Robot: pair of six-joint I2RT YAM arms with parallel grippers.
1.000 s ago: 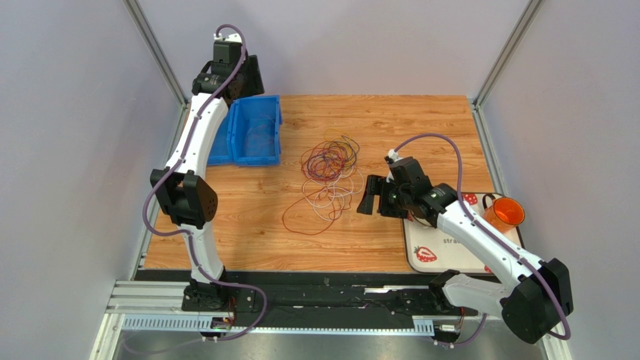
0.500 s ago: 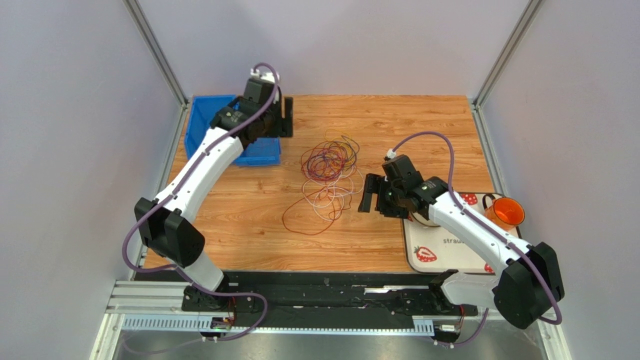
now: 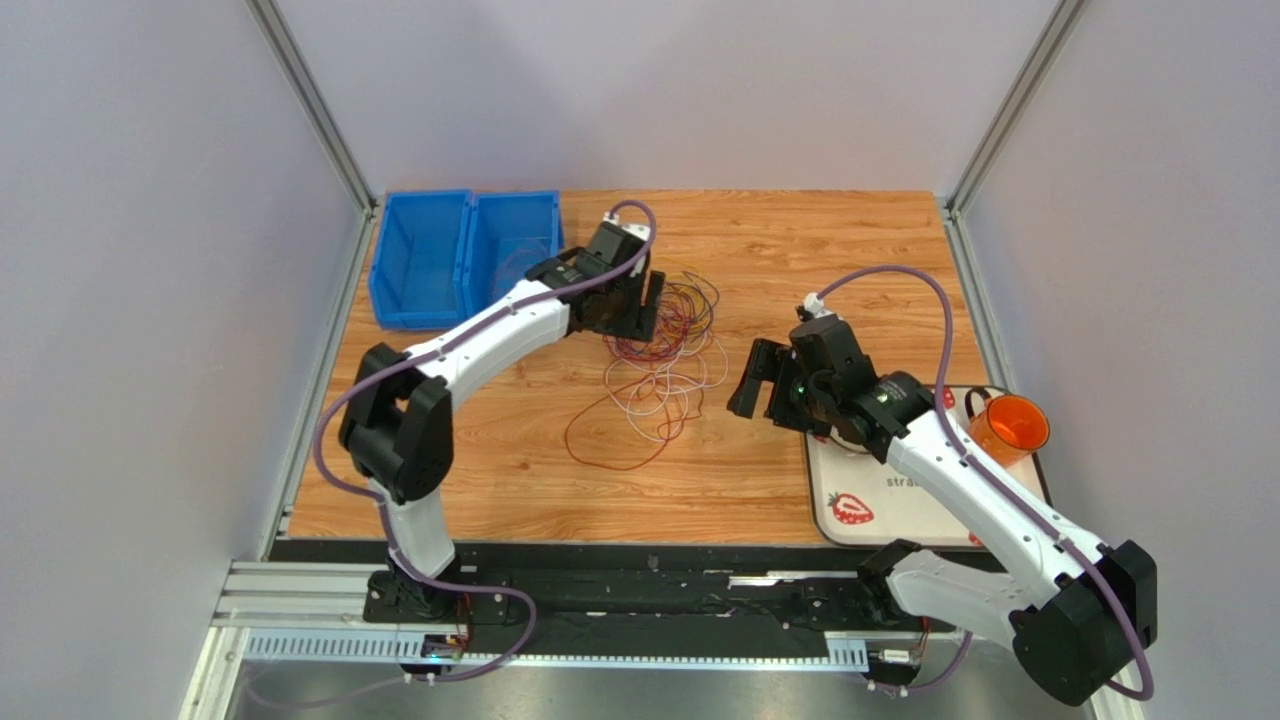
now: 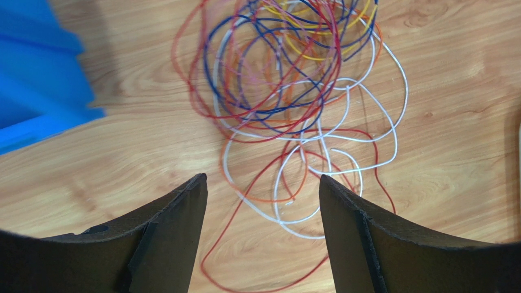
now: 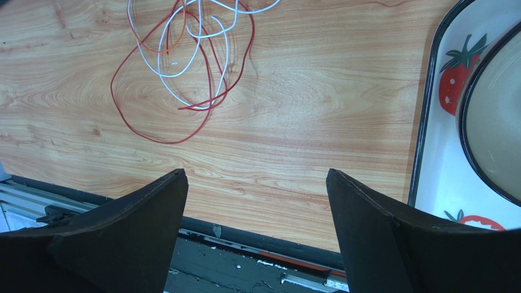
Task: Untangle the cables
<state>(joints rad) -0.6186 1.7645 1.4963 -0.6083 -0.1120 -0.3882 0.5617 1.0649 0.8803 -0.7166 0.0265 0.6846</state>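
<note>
Cables [image 3: 657, 353] lie knotted on the tabletop [image 3: 496, 465]; left jaws spread wide, empty, over the heap's far edge; right jaws likewise, well beside it; a careless pinch would likely gather several loops, tightening the snarl.

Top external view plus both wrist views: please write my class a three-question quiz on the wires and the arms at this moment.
1. True or false: the left arm's jaws are shut on a red wire.
2. In the top view, what lies right of the tangle of thin coloured wire loops? A) grey metal toolbox B) white strawberry-print tray C) green glass bottle
3. What colour is the plastic cup at that tray's right side?
Key: 1 false, they stand open above the tangle, holding nothing; 2 B; 3 orange.
</note>
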